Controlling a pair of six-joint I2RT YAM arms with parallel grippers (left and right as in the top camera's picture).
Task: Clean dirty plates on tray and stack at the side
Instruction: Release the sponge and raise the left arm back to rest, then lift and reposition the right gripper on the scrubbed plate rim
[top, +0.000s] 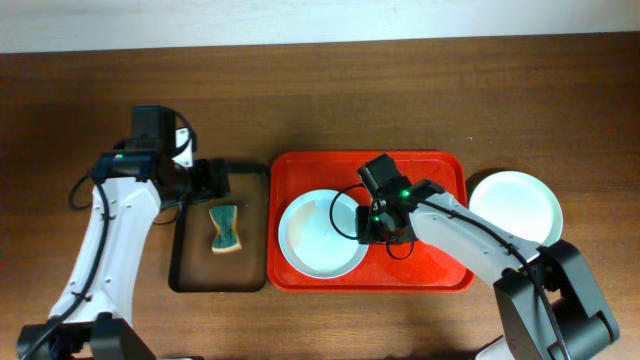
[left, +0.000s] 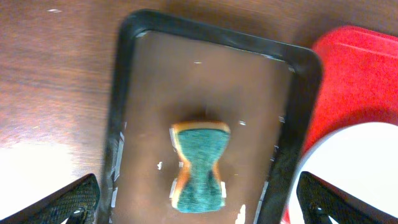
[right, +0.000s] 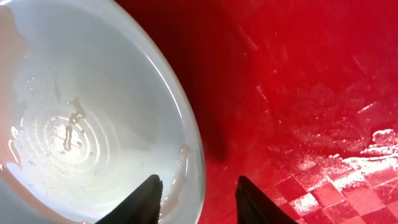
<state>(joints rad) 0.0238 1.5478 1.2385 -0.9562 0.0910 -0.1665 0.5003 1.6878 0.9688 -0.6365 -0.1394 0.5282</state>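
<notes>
Plate (top: 320, 242) sits on left half of red tray (top: 440, 262), near its left edge: round, shallow, glossy, white going pale blue-green, with a faint tan tinge on its left inner side. Second plate (top: 515, 207) lies off the tray on the table (top: 330, 95), just beside the tray's right edge; it looks plain white. Only the right wrist view shows the first plate's (right: 81, 112) wet film, with ripple rings and small streaks at the centre, plus droplets on the tray floor (right: 311, 93). Right gripper (top: 372, 222) is at this plate's right rim, fingers (right: 150, 196) parted, one over the plate's inside, the other over the tray, the rim between them with a gap on each side; nothing pinched. Left gripper (top: 215, 180) is above the far end of the black tray (top: 225, 272). In its wrist view the fingers (left: 74, 200) are spread wide and hold nothing, with the sponge (left: 200, 165) lying between and beyond them. Count: two plates, two trays, one sponge with a green top and a tan side.
</notes>
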